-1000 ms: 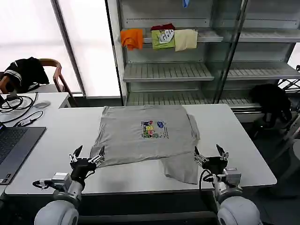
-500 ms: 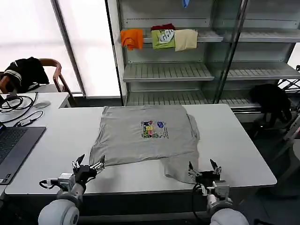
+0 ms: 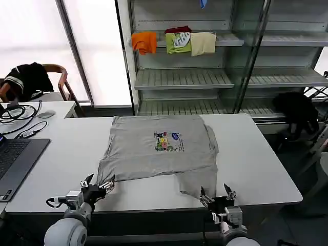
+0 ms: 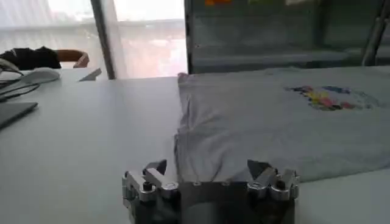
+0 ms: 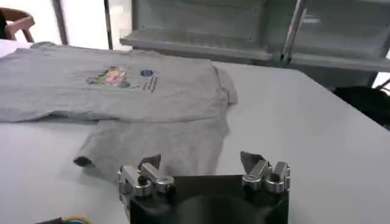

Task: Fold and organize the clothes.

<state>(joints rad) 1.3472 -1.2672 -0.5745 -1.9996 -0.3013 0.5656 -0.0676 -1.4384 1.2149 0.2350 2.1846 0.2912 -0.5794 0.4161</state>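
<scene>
A light grey shirt (image 3: 159, 148) with a small multicoloured chest print lies spread on the white table (image 3: 261, 154); one sleeve (image 3: 197, 184) reaches toward the front edge. It also shows in the left wrist view as the shirt (image 4: 286, 122) and in the right wrist view as the shirt (image 5: 122, 85). My left gripper (image 3: 97, 185) hovers open at the table's front edge, just short of the shirt's near left corner. At the front edge by the sleeve, my right gripper (image 3: 215, 195) is open too. Both hold nothing: left gripper (image 4: 207, 170), right gripper (image 5: 201, 161).
A laptop (image 3: 15, 159) and cables (image 3: 15, 115) sit at the left. Behind the table stands a shelf unit (image 3: 205, 77) with orange, green and cream garments (image 3: 174, 42). Black garments lie on a chair (image 3: 28, 79) and at the right (image 3: 297, 110).
Both grippers have come down toward the table, near the shirt's near edge. The shirt has not moved.
</scene>
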